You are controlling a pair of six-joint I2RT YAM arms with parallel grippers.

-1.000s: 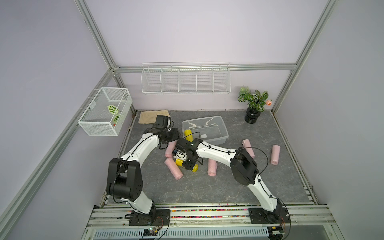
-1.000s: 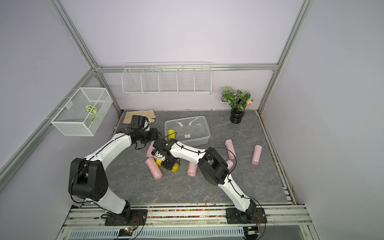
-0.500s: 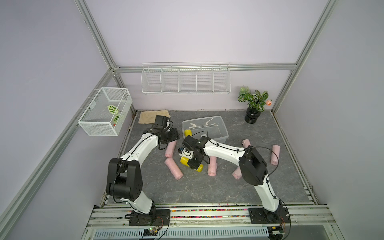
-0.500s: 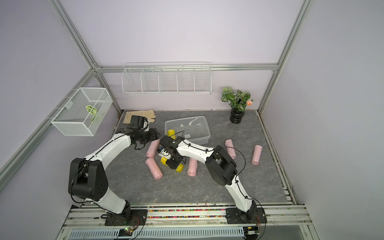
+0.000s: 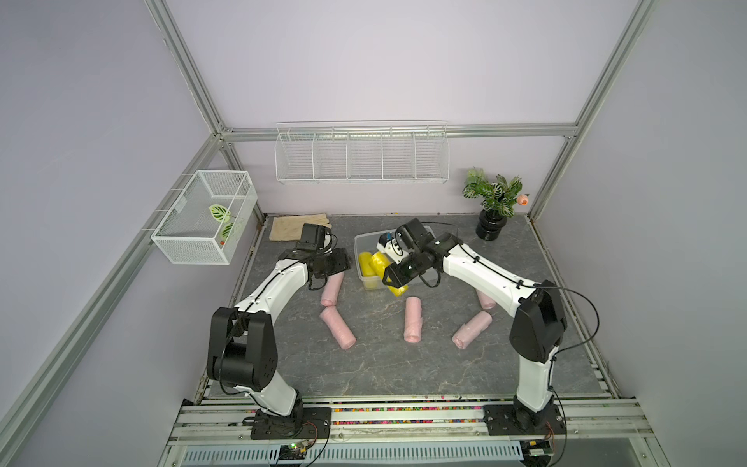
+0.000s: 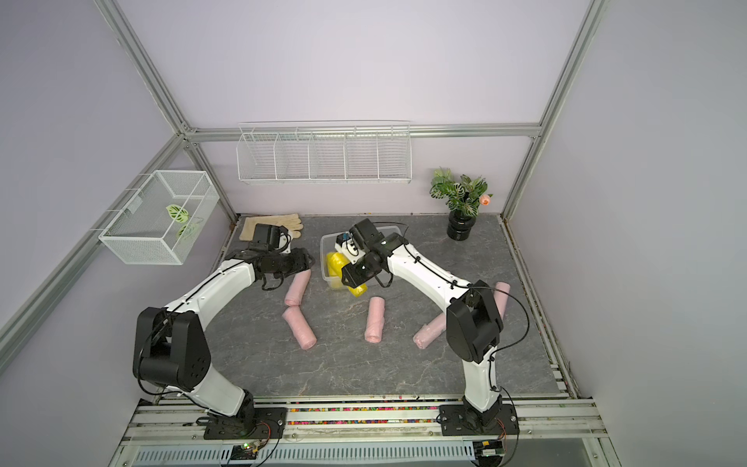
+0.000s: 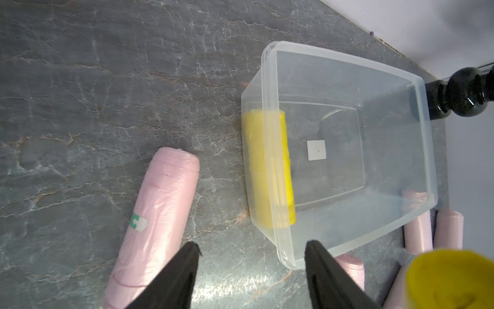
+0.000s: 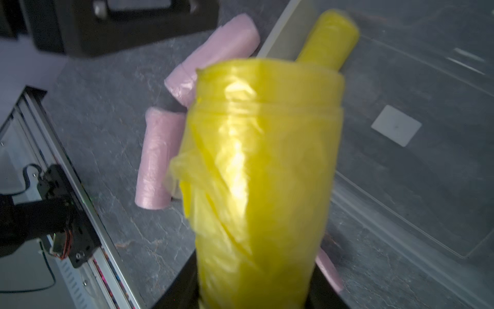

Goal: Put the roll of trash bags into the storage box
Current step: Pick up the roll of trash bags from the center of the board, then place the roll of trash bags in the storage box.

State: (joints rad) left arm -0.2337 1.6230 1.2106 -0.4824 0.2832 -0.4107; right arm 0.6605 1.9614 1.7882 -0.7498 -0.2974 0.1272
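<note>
The right tool [image 5: 391, 278] is clamping a yellow roll of trash bags [image 8: 262, 174] and holding it above the counter [image 5: 384, 364] at the near end of the storage box [image 7: 344, 61], not yet inside. A second yellow roll [image 7: 267, 171] is lying in the clear box, along one wall, near the small white label [image 7: 316, 149] on its floor. The left tool [image 7: 252, 243], its jaws standing apart and gripping nothing, is hovering just beside the box, next to one of the pink rolls [image 5: 413, 319] that are lying scattered on the counter. On the side wall, a wire-mesh basket [image 5: 202, 218] is holding green leaves [image 5: 220, 211].
</note>
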